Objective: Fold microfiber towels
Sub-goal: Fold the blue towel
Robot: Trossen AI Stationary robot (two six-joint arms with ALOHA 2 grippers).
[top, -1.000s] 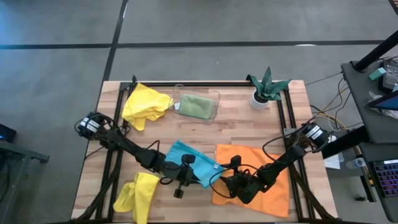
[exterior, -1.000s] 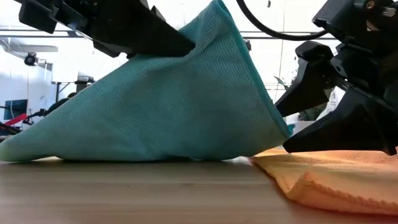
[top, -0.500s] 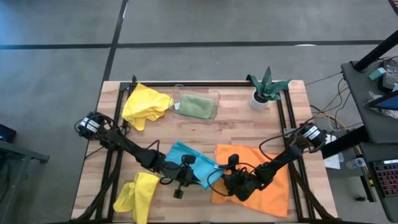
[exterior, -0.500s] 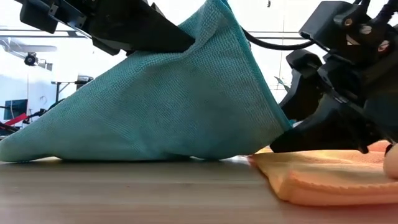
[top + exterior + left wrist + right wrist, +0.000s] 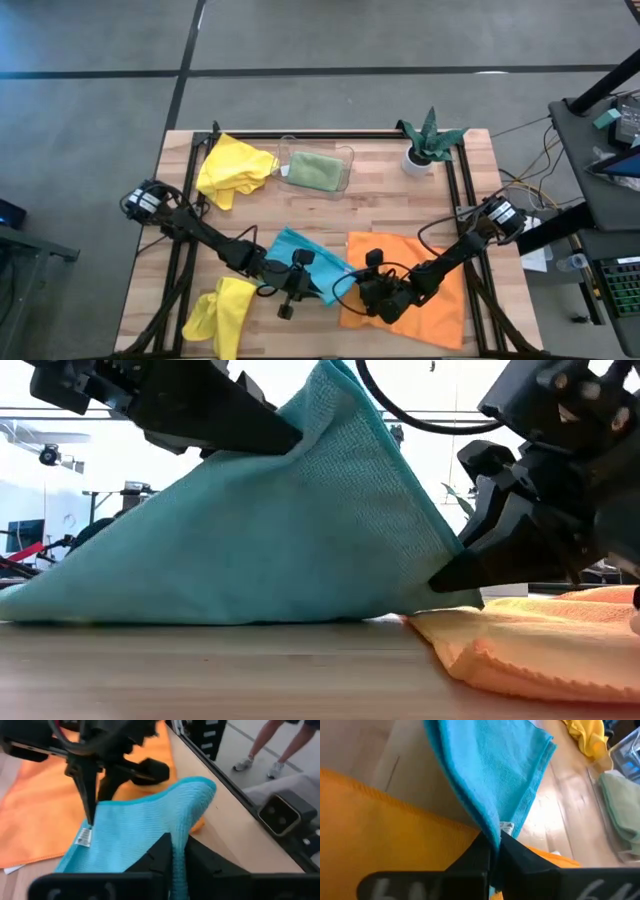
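My right fingers (image 5: 492, 851) have just snapped shut on the turquoise towel's (image 5: 305, 262) corner; my left fingers (image 5: 175, 851) pinch another, lifting it above the desk (image 5: 380, 205), ready to fold.

Bystanders on and around the light wooden butcher-block table (image 5: 380, 205)

A clear plastic tray (image 5: 343, 158) sat near the table's far edge, well apart from a small green plant in a white pot (image 5: 424, 143) by the far right corner. Beyond the table a person's legs in pale sneakers (image 5: 260, 751) stood on grey floor.
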